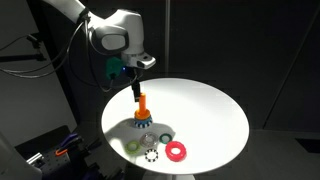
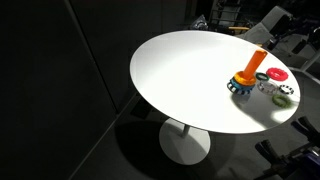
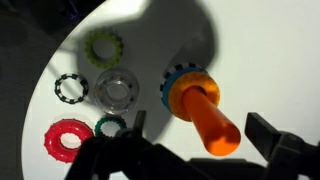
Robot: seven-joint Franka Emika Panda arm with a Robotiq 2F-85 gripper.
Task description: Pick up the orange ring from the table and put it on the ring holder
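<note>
The ring holder's orange peg (image 3: 208, 118) stands upright on its blue toothed base (image 3: 168, 88) on the white round table (image 1: 200, 110). The orange ring (image 3: 180, 100) lies round the foot of the peg, on the base. It also shows in an exterior view (image 2: 244, 78). My gripper (image 3: 200, 138) is open and empty, straight above the peg, with one finger on each side of the peg's top. In an exterior view the gripper (image 1: 136, 88) hangs just over the peg (image 1: 141, 103).
Loose rings lie beside the holder: a red ring (image 3: 68, 136), a yellow-green ring (image 3: 102, 47), a black toothed ring (image 3: 71, 87), a clear ring (image 3: 115, 89) and a dark teal ring (image 3: 110, 126). The table edge is close to them (image 1: 150, 168).
</note>
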